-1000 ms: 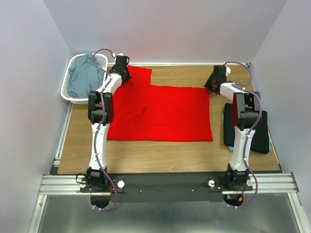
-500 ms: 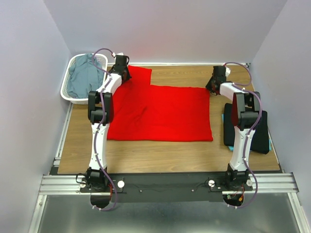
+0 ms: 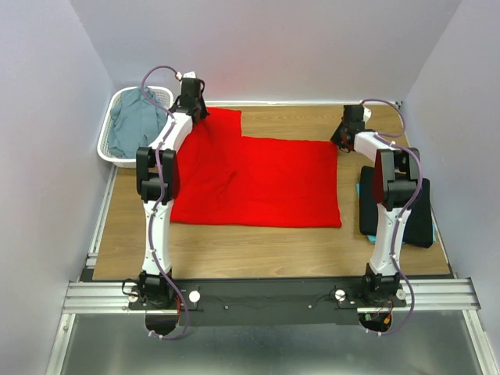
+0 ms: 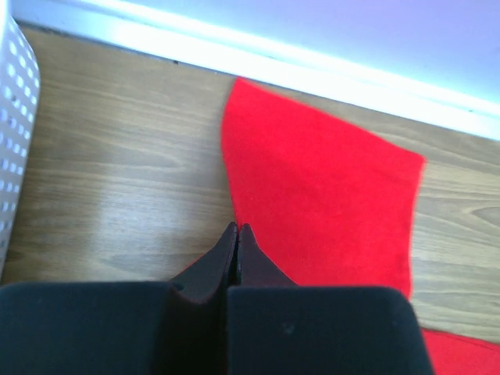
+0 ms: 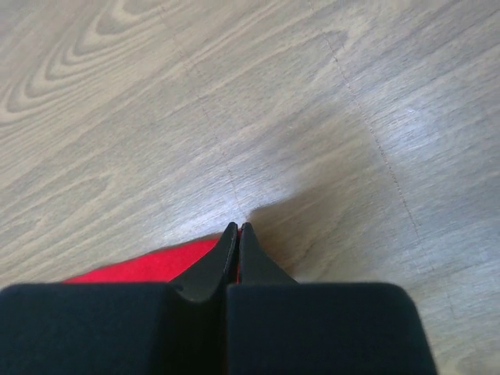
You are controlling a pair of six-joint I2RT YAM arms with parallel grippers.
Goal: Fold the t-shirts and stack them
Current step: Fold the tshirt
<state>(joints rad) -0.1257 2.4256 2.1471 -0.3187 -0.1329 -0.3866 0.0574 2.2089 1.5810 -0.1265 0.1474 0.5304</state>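
Pinching red t-shirt (image 3: 258,180) with both jaws fully closed: left at far sleeve, right at far corner (soft, limp, light).

top cam: high, looks dwn on whole table (image 3: 258,242) | wrist cams: close, low, fwd-dwn | shared: red t-shirt (image 3: 258,180) edge

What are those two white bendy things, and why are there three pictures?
They are two robot arms, the left arm and the right arm, meant to fold t-shirts. One picture looks down from above; the other two come from a camera on each wrist. On the wooden table lies a red t-shirt. Each arm's jaws are shut, pinching the shirt's far side. A grey-blue shirt sits in the white basket, and a black t-shirt lies folded on the right.
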